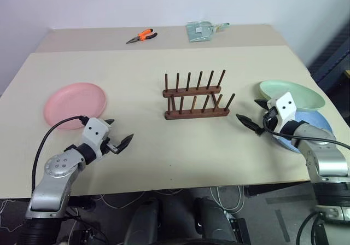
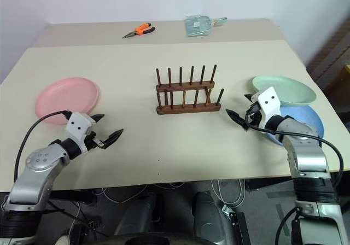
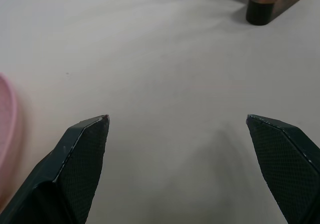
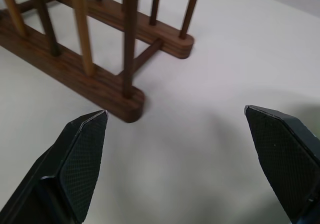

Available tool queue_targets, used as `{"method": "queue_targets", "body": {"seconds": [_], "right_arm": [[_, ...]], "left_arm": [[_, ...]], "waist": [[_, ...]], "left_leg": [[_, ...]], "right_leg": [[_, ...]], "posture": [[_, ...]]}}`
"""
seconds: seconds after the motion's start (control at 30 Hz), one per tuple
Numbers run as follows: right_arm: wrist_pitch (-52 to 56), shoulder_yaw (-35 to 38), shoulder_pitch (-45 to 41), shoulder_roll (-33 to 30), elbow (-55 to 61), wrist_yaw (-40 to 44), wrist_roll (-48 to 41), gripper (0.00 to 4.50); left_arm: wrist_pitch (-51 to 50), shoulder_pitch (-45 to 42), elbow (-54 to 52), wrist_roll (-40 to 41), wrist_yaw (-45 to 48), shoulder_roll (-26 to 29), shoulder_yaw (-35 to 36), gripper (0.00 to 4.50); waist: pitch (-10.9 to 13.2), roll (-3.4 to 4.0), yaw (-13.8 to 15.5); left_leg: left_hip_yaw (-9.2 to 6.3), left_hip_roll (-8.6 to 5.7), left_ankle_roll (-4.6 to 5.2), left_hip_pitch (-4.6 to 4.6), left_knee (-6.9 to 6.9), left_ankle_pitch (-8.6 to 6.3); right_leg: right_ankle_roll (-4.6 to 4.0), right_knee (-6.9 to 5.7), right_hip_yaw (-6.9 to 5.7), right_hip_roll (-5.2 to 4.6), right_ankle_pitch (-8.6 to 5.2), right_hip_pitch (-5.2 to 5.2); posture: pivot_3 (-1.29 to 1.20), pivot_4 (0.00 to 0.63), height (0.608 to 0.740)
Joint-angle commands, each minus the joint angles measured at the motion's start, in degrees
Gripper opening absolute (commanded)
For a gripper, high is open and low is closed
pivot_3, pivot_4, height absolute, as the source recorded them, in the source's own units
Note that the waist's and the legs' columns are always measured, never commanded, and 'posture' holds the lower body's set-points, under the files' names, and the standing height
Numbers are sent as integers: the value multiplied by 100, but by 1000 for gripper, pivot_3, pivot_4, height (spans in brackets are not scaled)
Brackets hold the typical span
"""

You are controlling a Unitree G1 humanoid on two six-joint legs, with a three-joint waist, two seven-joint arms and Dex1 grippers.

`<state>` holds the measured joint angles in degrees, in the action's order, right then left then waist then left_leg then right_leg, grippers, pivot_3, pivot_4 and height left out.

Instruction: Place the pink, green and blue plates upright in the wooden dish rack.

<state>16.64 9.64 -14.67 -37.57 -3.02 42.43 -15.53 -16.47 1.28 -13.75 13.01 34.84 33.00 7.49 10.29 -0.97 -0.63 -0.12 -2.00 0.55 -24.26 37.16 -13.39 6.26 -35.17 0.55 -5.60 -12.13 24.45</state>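
Plates lie flat on the beige table (image 1: 164, 157): round pale pink plate (image 1: 75, 105) at nine o'clock of the dark wooden pegged rack (image 1: 195, 98), mint green plate (image 1: 295, 94) overlapping light blue plate (image 1: 322, 123) at three o'clock. Left gripper (image 1: 117, 136) and right gripper (image 1: 256, 115) hover spread wide, empty.

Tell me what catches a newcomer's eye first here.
The empty wooden dish rack stands mid-table. The pink plate lies flat at the left; the green plate rests on the blue plate at the right. The open left gripper and right gripper hover over the table, holding nothing.
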Motion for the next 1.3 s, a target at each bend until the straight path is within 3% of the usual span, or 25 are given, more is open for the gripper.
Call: {"method": "queue_targets", "body": {"seconds": [0.03, 0.3, 0.53, 0.7, 0.97, 1.07, 1.27, 1.3], "right_arm": [[-22, 38, -44, 9, 247, -40, -48, 4477], [-93, -88, -2, 114, 423, -241, 103, 4477], [421, -157, 609, 177, 1346, -243, -160, 4477], [660, -194, 1049, 416, 2012, -700, -65, 4477], [746, -180, 1606, 649, 2784, -1318, 154, 4477], [808, -162, 1748, 702, 2986, -1419, 131, 4500], [766, -200, 1718, 666, 2894, -1428, 183, 4500], [768, -206, 1708, 664, 2890, -1426, 187, 4500]], "left_arm": [[124, -39, -111, -14, 10, -20, -11, 4500], [77, -298, 94, 91, 336, -3, -202, 4500], [263, -1094, 954, -20, 1024, -62, -841, 4500], [1039, -2826, 3095, -551, 1644, -674, -1717, 4500], [1869, -4358, 5760, -997, 2143, -1526, -2104, 4500], [2157, -4581, 6268, -1099, 2120, -1656, -2066, 3669], [2424, -4502, 6322, -1105, 2404, -1742, -2069, 810], [2443, -4465, 6283, -1108, 2453, -1728, -2075, 772]], "waist": [[0, 0, -5], [0, 0, 4], [-1, 1, 36], [-2, 1, 143], [-6, -2, 146], [-13, -5, 139], [-16, -3, 125], [-17, -3, 124]], "left_leg": [[0, 0, 0, 0, 0, 0], [0, 0, 0, 0, 0, 0], [-1, -1, 0, -2, -1, 0], [-2, -9, 1, -4, 12, 1], [1, -14, 15, -10, 20, -7], [-1, -14, 17, -7, 28, -8], [-2, -12, 17, -3, 30, -8], [-2, -11, 17, -3, 29, -8]], "right_leg": [[0, 0, 1, 0, 0, 0], [-1, 0, 0, -1, 0, 1], [0, 1, -1, 0, 0, 1], [1, -3, -7, 9, 1, -2], [31, -2, -17, 9, 9, -6], [31, 0, -18, 8, 8, -15], [32, -5, -17, 9, 8, -16], [32, -6, -17, 10, 9, -16]], "posture": [[0, 150, 738], [0, 150, 738], [0, 150, 738], [0, 150, 738], [0, 150, 738], [0, 150, 738], [0, 150, 738], [0, 150, 738]]}}
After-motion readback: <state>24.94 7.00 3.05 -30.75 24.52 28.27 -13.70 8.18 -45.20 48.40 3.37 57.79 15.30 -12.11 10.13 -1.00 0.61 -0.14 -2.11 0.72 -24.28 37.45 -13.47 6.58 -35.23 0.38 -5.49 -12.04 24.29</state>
